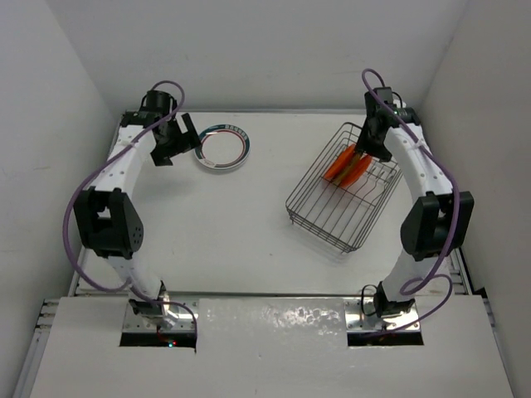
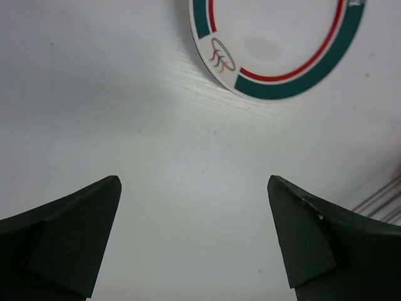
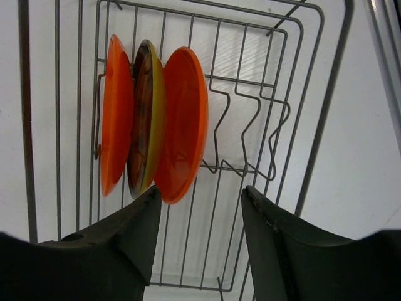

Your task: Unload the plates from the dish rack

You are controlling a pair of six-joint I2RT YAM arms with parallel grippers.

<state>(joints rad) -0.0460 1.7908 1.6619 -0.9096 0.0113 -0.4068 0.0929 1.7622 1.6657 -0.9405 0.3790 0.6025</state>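
My left gripper [image 2: 194, 188] hangs wide open, well left of the dish rack [image 1: 332, 207], just beside the green-rimmed plate [image 1: 221, 147] lying flat. Inside the rack, two orange plates [image 3: 185, 125] stand on edge around a dark plate [image 3: 145, 113]. My right gripper [image 3: 200, 194] hovers over them, half-open, gripping nothing.
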